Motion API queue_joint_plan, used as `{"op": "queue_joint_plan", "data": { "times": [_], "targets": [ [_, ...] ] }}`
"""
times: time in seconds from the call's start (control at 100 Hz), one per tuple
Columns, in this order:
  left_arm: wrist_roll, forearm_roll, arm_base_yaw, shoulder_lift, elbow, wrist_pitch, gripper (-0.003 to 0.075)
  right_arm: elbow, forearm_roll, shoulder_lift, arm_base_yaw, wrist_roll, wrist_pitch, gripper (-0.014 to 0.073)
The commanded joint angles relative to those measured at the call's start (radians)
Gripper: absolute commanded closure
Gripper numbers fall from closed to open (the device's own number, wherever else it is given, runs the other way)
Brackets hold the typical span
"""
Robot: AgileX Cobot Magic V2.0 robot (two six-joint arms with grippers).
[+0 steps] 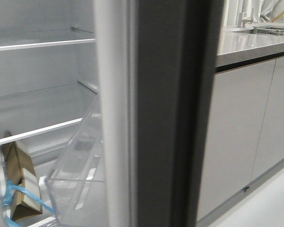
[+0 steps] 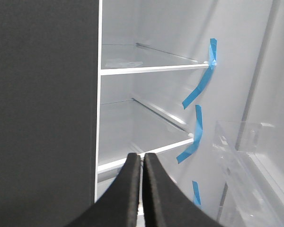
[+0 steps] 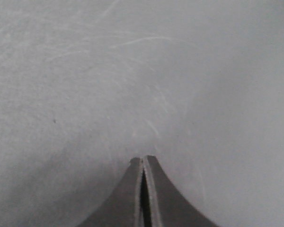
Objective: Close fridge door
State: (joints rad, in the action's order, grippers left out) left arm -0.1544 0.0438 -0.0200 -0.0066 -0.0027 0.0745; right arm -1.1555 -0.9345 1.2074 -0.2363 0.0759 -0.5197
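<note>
1. Right gripper (image 3: 142, 163): fingers pressed together, nothing held. Tips right up against a matte grey scuffed surface that fills the right wrist view, probably the outer face of the fridge door; actual contact can't be confirmed.
2. Left gripper (image 2: 141, 158): fingers together too, empty, pointing into the fridge interior, not touching anything visible.
3. Fridge door (image 1: 165, 113): edge-on in the middle of the front view, dark grey face toward the right, white inner side toward the left with a clear door bin (image 1: 78, 175) hanging on it. Still open.
4. Beyond the door: interior shelves (image 1: 42, 43) fully exposed, blue tape strips (image 2: 199, 90) on the inner wall, a brown paper package (image 1: 21, 184) low down.
5. Right of the door: pale cabinet fronts (image 1: 246, 127) under a countertop (image 1: 251, 45).
6. Progress: judged mid-task. The push looks set up on the outer face, but the door stands well off the cabinet; the rest of the swing and the final seal remain.
</note>
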Motion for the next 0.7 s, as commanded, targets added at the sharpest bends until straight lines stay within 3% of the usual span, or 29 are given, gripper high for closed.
{"op": "queue_joint_plan", "data": {
  "times": [0.0, 0.69],
  "targets": [
    [-0.002, -0.006, -0.004, -0.023, 0.040, -0.083, 0.0740, -0.064, 0.038, 0.001, -0.031, 0.017, 0.066, 0.0665],
    [-0.002, -0.006, -0.004, -0.023, 0.040, -0.083, 0.0740, -0.319, 0.320, 0.237, -0.300, 0.017, 0.239, 0.0665]
  ]
}}
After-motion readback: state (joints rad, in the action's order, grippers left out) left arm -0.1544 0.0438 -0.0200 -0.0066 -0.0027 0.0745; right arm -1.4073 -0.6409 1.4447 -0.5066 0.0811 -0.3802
